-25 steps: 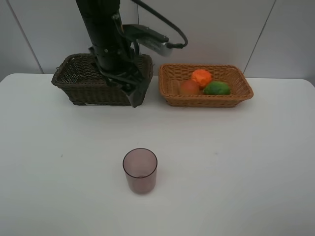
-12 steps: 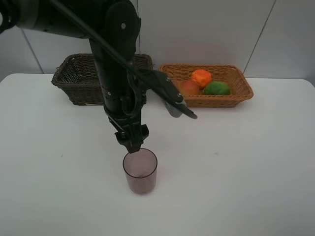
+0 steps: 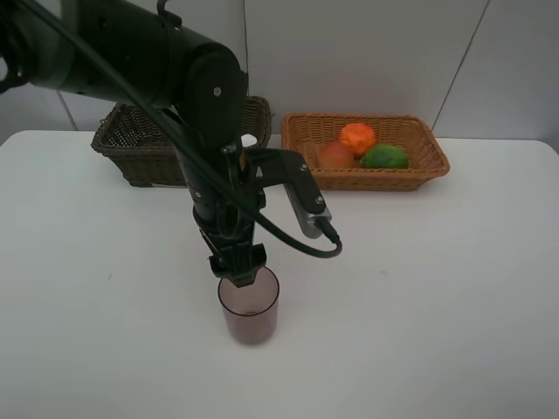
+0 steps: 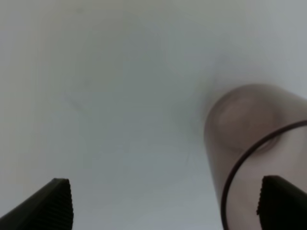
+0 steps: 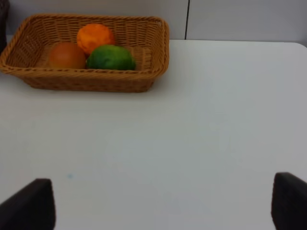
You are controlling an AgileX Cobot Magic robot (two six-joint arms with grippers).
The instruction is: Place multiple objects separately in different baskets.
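A translucent mauve cup (image 3: 249,307) stands upright on the white table, toward the front. My left gripper (image 3: 238,274) hangs open right at its rim. In the left wrist view one fingertip (image 4: 284,202) sits over the mouth of the cup (image 4: 249,139) and the other (image 4: 53,203) is out over bare table. The light tan basket (image 3: 419,168) at the back right holds an orange (image 3: 357,137), a peach-like fruit (image 3: 336,155) and a green lime (image 3: 384,157). My right gripper (image 5: 160,206) is open and empty, facing that tan basket (image 5: 144,79) from a distance.
The dark brown basket (image 3: 131,148) stands at the back left, partly behind the left arm, its inside partly visible. A grey wall rises close behind both baskets. The left arm's cable (image 3: 301,249) loops out to the right of the cup.
The left arm has swung from the dark basket forward and down to the cup's rim. Its gripper stays open. The cup and the fruits have not moved.
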